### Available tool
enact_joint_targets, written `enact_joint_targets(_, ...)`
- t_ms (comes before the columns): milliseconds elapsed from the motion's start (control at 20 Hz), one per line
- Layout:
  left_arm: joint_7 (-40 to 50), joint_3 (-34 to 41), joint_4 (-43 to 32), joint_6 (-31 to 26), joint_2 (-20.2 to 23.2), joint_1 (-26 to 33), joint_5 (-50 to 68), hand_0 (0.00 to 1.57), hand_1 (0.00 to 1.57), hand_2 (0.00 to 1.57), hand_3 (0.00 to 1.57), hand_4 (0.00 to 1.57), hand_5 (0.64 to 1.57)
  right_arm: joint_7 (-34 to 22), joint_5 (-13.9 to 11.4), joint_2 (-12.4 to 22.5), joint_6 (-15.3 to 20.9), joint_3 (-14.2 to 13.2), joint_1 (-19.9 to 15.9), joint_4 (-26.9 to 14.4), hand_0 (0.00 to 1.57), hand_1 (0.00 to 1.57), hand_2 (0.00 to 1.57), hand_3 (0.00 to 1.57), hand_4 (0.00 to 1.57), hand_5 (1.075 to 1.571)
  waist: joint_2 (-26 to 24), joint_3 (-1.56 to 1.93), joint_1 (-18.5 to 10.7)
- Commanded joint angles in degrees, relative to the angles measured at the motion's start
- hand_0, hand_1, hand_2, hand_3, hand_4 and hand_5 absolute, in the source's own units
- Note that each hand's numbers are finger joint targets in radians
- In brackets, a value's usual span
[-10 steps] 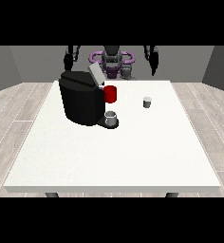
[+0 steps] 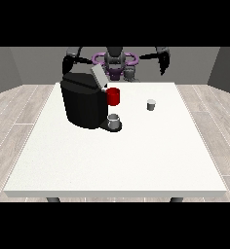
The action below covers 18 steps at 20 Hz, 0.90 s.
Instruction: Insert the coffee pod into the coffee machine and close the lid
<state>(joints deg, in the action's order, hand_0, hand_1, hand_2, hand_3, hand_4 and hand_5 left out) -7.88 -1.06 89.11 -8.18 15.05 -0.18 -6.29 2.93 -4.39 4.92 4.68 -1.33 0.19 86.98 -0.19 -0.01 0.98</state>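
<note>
The coffee pod (image 2: 151, 104), at three o'clock of the coffee machine (image 2: 85, 103), should be approached from above; neither robot hand's state can be told.

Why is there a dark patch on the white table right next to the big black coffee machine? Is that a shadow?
Front view: no, it is the black base plate of the coffee machine, with the small cup standing on it under the spout; the coffee pod casts only a faint shadow; light is even, with no glare on the tabletop.
</note>
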Motion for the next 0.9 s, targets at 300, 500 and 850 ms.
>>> enact_joint_targets(300,2.42,4.51,-10.89,-3.78,10.26,-12.53,-6.72,0.0,0.0,0.0,0.0,0.0,1.571,-1.12,-3.74,-0.66,2.3,1.96,-5.09,1.82,0.0,0.0,0.0,0.0,0.0,1.571,5.52,0.0,5.85)
enact_joint_targets(500,4.38,4.96,-15.8,-5.67,12.83,-17.52,-8.63,0.0,0.0,0.0,0.0,0.0,1.571,-0.05,-5.47,-2.63,2.84,4.79,-4.7,1.25,0.0,0.0,0.0,0.0,0.0,1.571,8.06,0.01,8.37)
enact_joint_targets(850,-1.98,4.57,-29.07,-2.73,13.49,-20.92,-15.04,0.0,0.0,0.0,0.0,0.0,1.571,-5.73,-5.83,-2.99,2.75,6.15,-8.56,5.13,0.0,0.0,0.0,0.0,0.0,1.571,13.31,-0.05,11.01)
